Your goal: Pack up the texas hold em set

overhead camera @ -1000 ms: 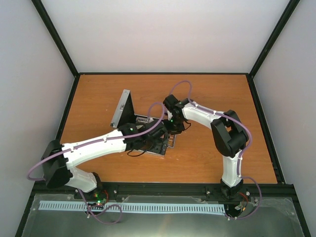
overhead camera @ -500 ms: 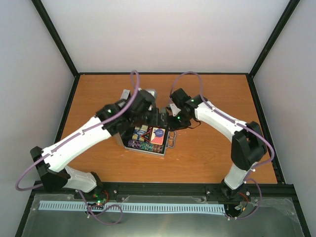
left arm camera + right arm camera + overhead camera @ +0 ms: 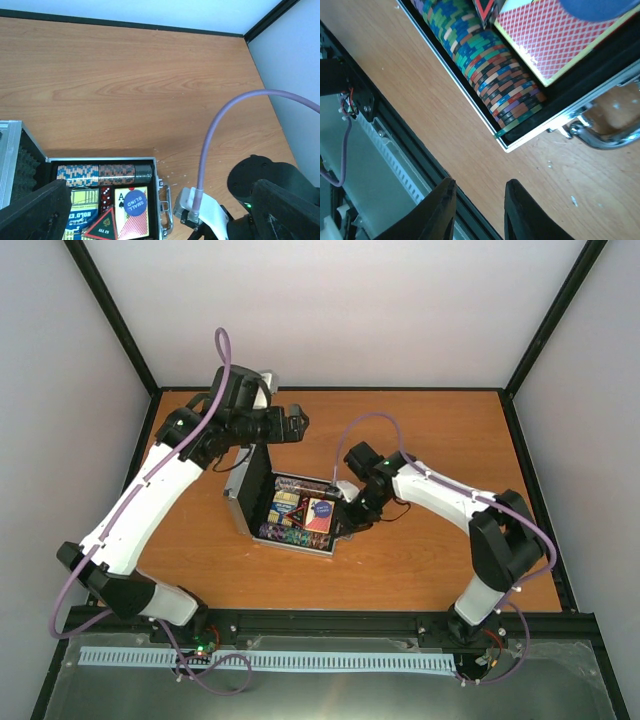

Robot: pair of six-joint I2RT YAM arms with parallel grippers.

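The silver case (image 3: pixel 331 540) lies open mid-table, its lid (image 3: pixel 247 487) standing up on the left. Inside are rows of multicoloured chips (image 3: pixel 102 173), a red card deck (image 3: pixel 131 225) under a blue round button (image 3: pixel 133 202), a triangular button (image 3: pixel 105 227) and red dice. My left gripper (image 3: pixel 292 423) hangs open and empty above and behind the case; its fingers (image 3: pixel 35 212) frame the wrist view. My right gripper (image 3: pixel 352 512) is open and empty beside the metal handle (image 3: pixel 605 135), over bare table by the near chip row (image 3: pixel 480 65).
The black frame rail (image 3: pixel 385 135) and the table's near edge show just past my right fingertips (image 3: pixel 437 210). A purple cable (image 3: pixel 215 130) loops over the right wrist. White walls enclose the table on three sides.
My left arm has lifted and swung back and left, off the case, uncovering the lid and contents. My right gripper has risen and moved to the handle side of the case.
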